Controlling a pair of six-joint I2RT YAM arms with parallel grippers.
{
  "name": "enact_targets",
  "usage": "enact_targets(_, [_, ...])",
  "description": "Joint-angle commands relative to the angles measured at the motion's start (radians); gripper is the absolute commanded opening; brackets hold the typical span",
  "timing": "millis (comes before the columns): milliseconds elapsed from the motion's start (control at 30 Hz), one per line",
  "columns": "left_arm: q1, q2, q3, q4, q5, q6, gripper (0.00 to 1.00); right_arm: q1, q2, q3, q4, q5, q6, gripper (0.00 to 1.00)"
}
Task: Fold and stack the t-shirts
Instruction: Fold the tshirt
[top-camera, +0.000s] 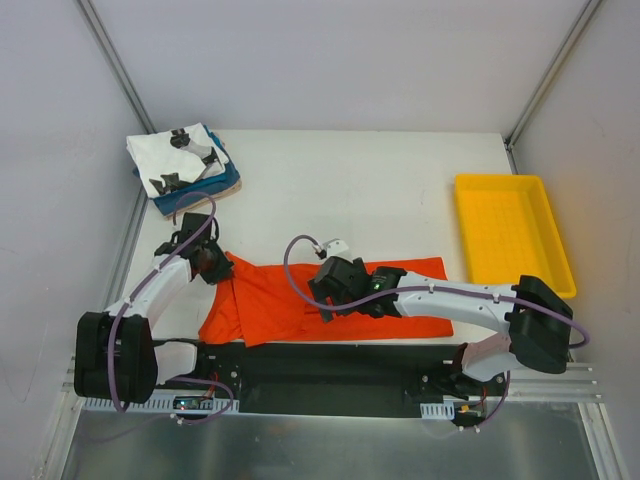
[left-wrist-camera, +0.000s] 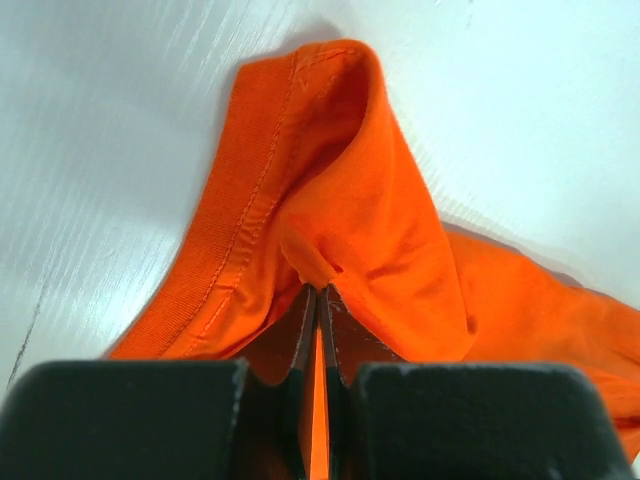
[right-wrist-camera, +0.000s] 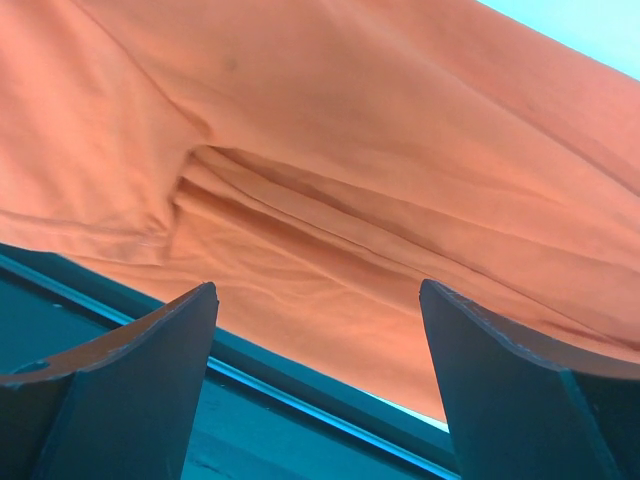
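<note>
Top external view, starting at the left: a folded white tee (top-camera: 178, 158) with black prints lies on top of a blue tee (top-camera: 222, 186). They sit beyond the left gripper (top-camera: 208, 262), well apart from its fingers, toward the far left corner of the table (top-camera: 350, 180).

The left gripper's fingers are pressed together, pinching a raised fold at the left edge of the orange-red tee (top-camera: 270, 300). In the left wrist view the cloth rises out of the closed tips as a peaked ridge with a stitched hem running down its left side. Bare white table shows on both sides of the ridge.

From those fingers the tee runs rightward along the near edge of the table, rumpled in its left half and flatter toward the right. Its near hem lies at the black base plate (top-camera: 330, 365).

The right gripper (top-camera: 325, 300) hangs over the middle of the tee, fingers spread wide and holding nothing. The right wrist view shows creased orange cloth just beyond and between the two tips. Whether they touch it cannot be told.

Well to the right of the right fingers, apart from the tee, stands the yellow tray (top-camera: 510, 235).
</note>
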Motion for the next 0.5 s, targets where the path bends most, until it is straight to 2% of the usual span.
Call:
enact_targets(0, [0.012, -0.033, 0.061, -0.021, -0.049, 0.027, 0.00, -0.008, -0.051, -0.015, -0.029, 0.030, 0.029, 0.86])
enact_targets(267, [0.012, 0.078, 0.130, -0.059, -0.092, 0.044, 0.00, -0.017, -0.061, -0.015, -0.064, 0.066, 0.043, 0.87])
enact_targets(300, [0.012, 0.087, 0.135, -0.072, -0.100, 0.044, 0.03, -0.019, -0.065, -0.017, -0.068, 0.070, 0.046, 0.87])
enact_targets(333, [0.012, 0.101, 0.142, -0.081, -0.108, 0.043, 0.08, -0.019, -0.072, -0.017, -0.073, 0.093, 0.054, 0.88])
enact_targets(433, [0.012, 0.104, 0.148, -0.125, -0.144, 0.031, 0.42, -0.025, -0.086, -0.015, -0.114, 0.156, 0.067, 0.90])
enact_targets(467, [0.012, 0.096, 0.150, -0.139, -0.158, 0.025, 0.50, -0.029, -0.101, -0.015, -0.131, 0.168, 0.072, 0.91])
